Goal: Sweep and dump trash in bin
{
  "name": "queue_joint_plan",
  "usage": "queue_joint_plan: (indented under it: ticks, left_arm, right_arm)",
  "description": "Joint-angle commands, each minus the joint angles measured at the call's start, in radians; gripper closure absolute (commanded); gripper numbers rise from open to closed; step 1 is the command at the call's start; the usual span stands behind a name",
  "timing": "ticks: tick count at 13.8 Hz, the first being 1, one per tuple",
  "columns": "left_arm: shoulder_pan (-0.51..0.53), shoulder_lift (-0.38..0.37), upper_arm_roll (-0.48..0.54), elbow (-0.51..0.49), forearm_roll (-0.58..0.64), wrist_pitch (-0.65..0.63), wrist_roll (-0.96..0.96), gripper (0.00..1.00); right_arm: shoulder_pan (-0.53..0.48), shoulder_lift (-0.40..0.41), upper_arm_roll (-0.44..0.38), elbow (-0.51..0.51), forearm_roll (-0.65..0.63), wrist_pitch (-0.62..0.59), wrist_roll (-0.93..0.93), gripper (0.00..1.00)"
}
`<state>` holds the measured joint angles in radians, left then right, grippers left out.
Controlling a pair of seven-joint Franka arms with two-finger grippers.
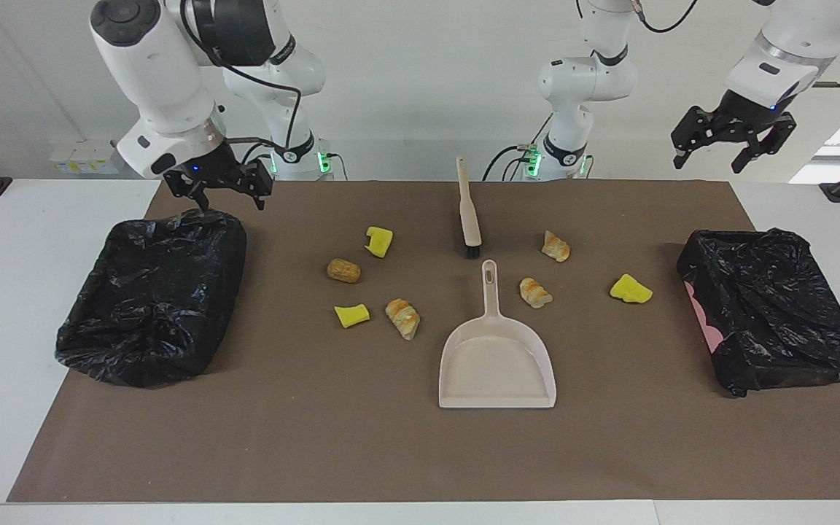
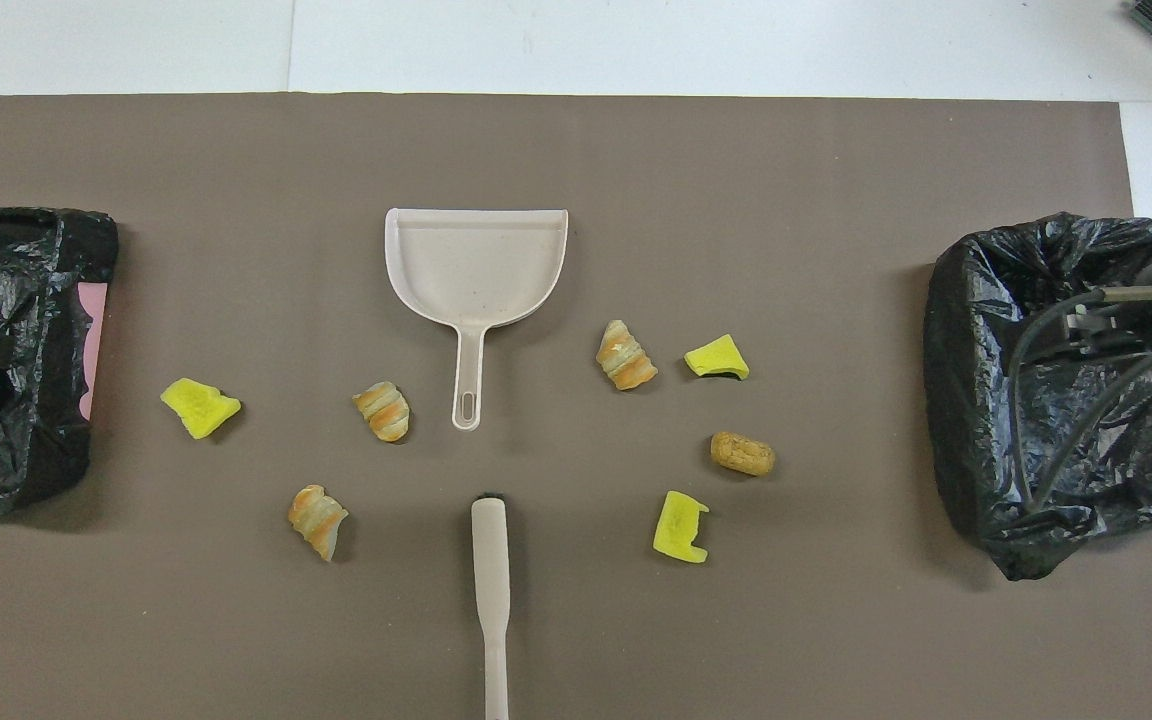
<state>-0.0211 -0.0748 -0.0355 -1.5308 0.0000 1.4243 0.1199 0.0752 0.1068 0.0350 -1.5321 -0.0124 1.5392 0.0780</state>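
Both tools hang in the air above the bagged bins at the bench's two ends. The right tool (image 1: 219,191) hovers with its fingers spread wide and nothing between them, over the middle of the black-bagged bin (image 1: 152,295) at the right arm's end of the bench (image 1: 362,452). The left tool (image 1: 732,142) is raised high over the bagged bin at the left arm's end, also wide open and empty.

On the brown mat (image 2: 636,160), the beige brush (image 1: 469,208) lies closest to the robot-side edge, its black bristles pointing away from the robots toward the dustpan (image 1: 496,357). The dustpan's handle points at the brush, with a small gap between them; its pan opens toward the bench's outer edge.

The trash (image 1: 379,241) lies loose on the mat in seven bits, none in either bin. Four sit toward the right arm's end of the brush and dustpan: two yellow chunks, a brown roll and a croissant-like piece. Three sit toward the left arm's end: two croissant-like pieces and a yellow chunk near the second bagged bin (image 1: 774,310).
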Motion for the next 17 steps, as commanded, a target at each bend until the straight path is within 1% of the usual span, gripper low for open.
queue_joint_plan:
  ticks: [1,3,5,7,9,11,12,13,14,15,17]
  left_arm:
    - [-0.061,-0.170,-0.014,-0.260,0.009,0.093,-0.019,0.00]
    - [-0.146,-0.222,-0.014,-0.362,0.008,0.117,-0.090,0.00]
    - [-0.236,-0.275,-0.015,-0.490,0.005,0.184,-0.169,0.00]
    - [-0.362,-0.296,-0.015,-0.619,0.005,0.281,-0.308,0.00]
    - [-0.465,-0.303,-0.015,-0.701,-0.005,0.379,-0.446,0.00]
    - [-0.557,-0.296,-0.015,-0.784,-0.058,0.473,-0.561,0.00]
    - [-0.622,-0.301,-0.015,-0.836,-0.060,0.528,-0.619,0.00]
    - [-0.664,-0.310,-0.015,-0.871,-0.060,0.560,-0.664,0.00]
    - [-0.701,-0.303,-0.015,-0.893,-0.060,0.573,-0.705,0.00]
    - [-0.765,-0.289,-0.015,-0.925,-0.060,0.603,-0.735,0.00]
    - [-0.825,-0.284,-0.015,-1.018,-0.061,0.730,-0.782,0.00]
  right_arm:
    - [0.023,0.053,0.006,-0.003,0.012,0.062,0.037,0.00]
    - [0.054,0.100,0.006,-0.002,0.023,0.111,0.075,0.00]
    - [0.084,0.142,0.008,0.000,0.077,0.165,0.126,0.00]
    - [0.138,0.177,0.008,0.000,0.080,0.218,0.170,0.00]
    - [0.196,0.227,0.008,0.004,0.092,0.284,0.287,0.00]
    - [0.257,0.280,0.008,0.013,0.086,0.334,0.353,0.00]
    - [0.277,0.301,0.009,0.023,0.091,0.367,0.396,0.00]
    - [0.300,0.326,0.009,0.029,0.113,0.387,0.440,0.00]
    - [0.328,0.350,0.009,0.047,0.127,0.395,0.492,0.00]
    - [0.366,0.381,0.008,0.084,0.129,0.403,0.547,0.00]
    - [0.409,0.459,0.009,0.173,0.131,0.412,0.659,0.00]
